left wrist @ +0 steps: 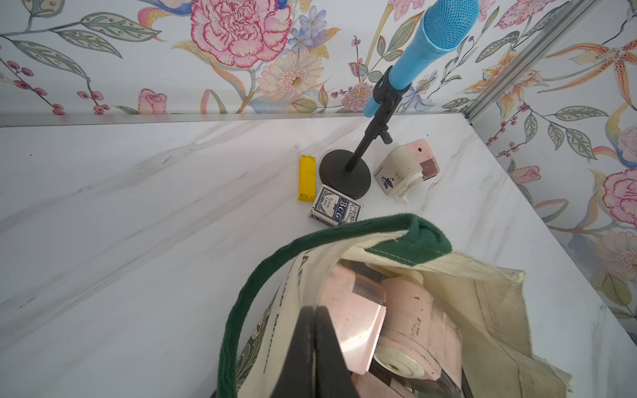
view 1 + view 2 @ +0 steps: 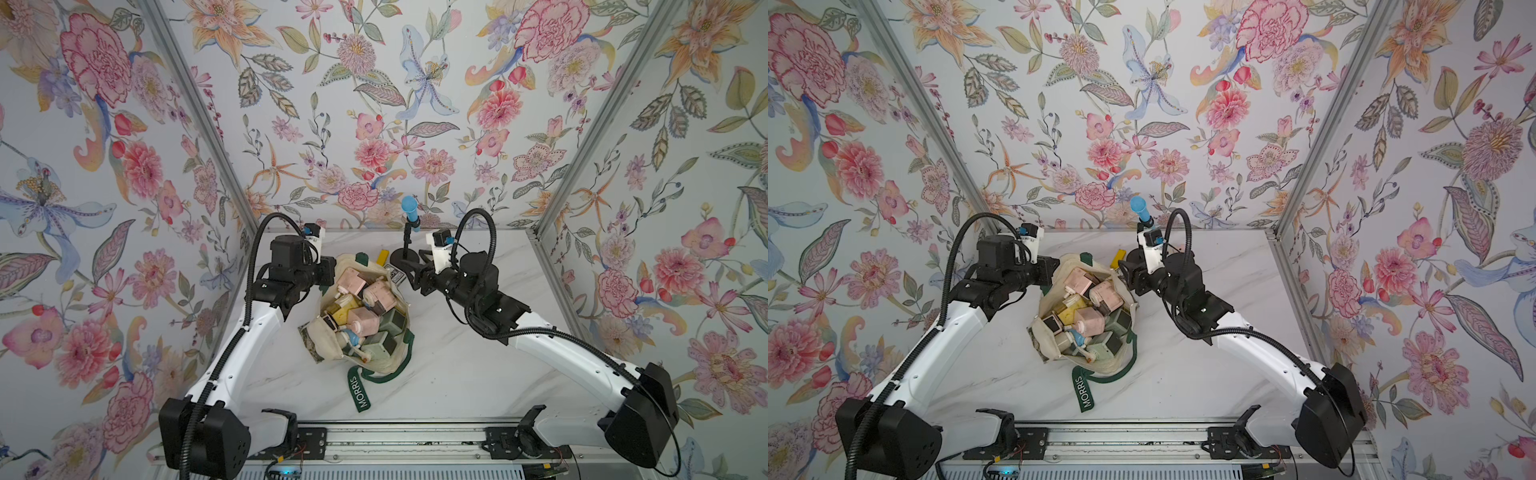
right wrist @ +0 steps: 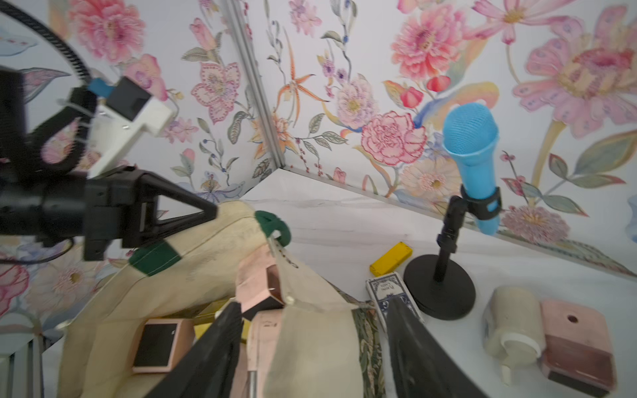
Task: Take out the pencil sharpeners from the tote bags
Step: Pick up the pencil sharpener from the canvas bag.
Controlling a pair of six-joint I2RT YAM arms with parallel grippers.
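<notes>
Nearest, just past the front rail, the tote bag lies mouth-up, crammed with pencil sharpeners. At its far rim the left gripper looks pinched tight on the canvas. The right gripper, jaws apart and empty, is in the air beyond the opposite wall. A pink sharpener lies just inward of it, so the right arm seems nearer. Beyond, a loose sharpener sits beside the microphone stand.

bright, even light; right wrist view blurred.
</notes>
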